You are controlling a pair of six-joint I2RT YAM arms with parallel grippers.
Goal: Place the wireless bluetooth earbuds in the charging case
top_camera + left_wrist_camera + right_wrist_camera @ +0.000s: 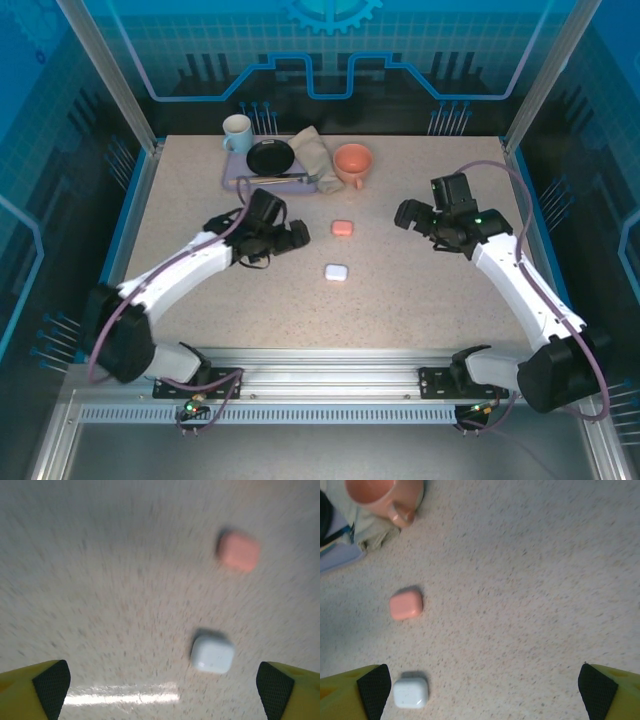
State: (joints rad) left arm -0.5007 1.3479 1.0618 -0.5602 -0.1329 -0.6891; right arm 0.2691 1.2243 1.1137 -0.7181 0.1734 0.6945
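Note:
Two small closed charging cases lie mid-table: a salmon-pink case (342, 229) and, nearer the arms, a white case (336, 272). No earbuds show; they are hidden or out of view. My left gripper (297, 238) hovers just left of the cases. In the left wrist view it (162, 692) is open, with the white case (213, 653) lying ahead between the fingers toward the right one and the pink case (238, 551) farther off. My right gripper (405, 214) hangs to the right of the cases, open (482, 692) and empty. The white case (411, 692) sits by its left pad (372, 687), the pink case (406, 605) beyond.
At the back stand a light-blue mug (237, 132), a black pan (270, 157) on a lavender tray (232, 178), a beige cloth (312, 152) and a peach mug (352, 163), whose handle shows in the right wrist view (382, 497). Bare speckled tabletop surrounds the cases.

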